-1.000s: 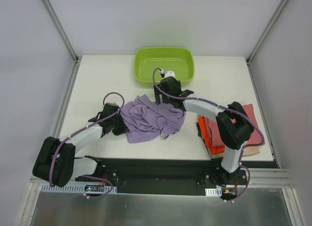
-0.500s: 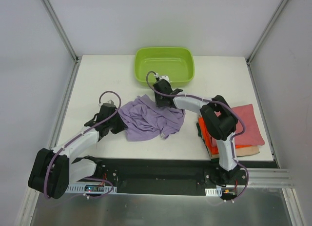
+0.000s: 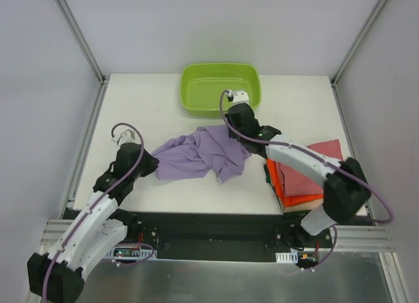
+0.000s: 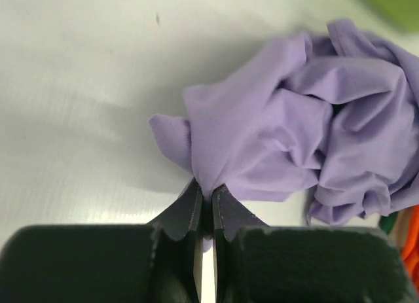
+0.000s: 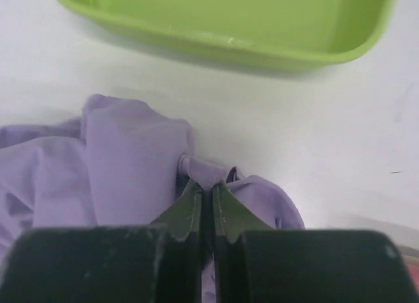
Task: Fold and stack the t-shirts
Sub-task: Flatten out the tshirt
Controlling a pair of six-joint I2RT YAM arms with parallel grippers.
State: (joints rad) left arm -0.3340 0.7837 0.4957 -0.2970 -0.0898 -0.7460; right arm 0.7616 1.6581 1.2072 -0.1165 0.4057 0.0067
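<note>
A crumpled lilac t-shirt [image 3: 200, 156] lies in the middle of the white table. My left gripper [image 3: 152, 164] is shut on its left edge, a pinch of the lilac t-shirt [image 4: 262, 139] rising from between the jaws of the left gripper [image 4: 205, 193]. My right gripper [image 3: 230, 127] is shut on the far right edge of the lilac t-shirt [image 5: 131, 159], a fold caught in the tips of the right gripper [image 5: 206, 185]. At the right edge, folded t-shirts sit in a stack: a rose-red one [image 3: 314, 175] over a bright orange one [image 3: 278, 182].
A lime-green tub [image 3: 221, 87] stands at the back centre of the table, just beyond the right gripper, and its near wall [image 5: 216, 38] fills the top of the right wrist view. Metal frame rails [image 3: 85, 139] border the table [image 3: 144, 113] on both sides.
The right gripper has closed on the lilac t-shirt's far edge and shifted back and right. The left arm has pulled its edge leftward, stretching the shirt out wider.
</note>
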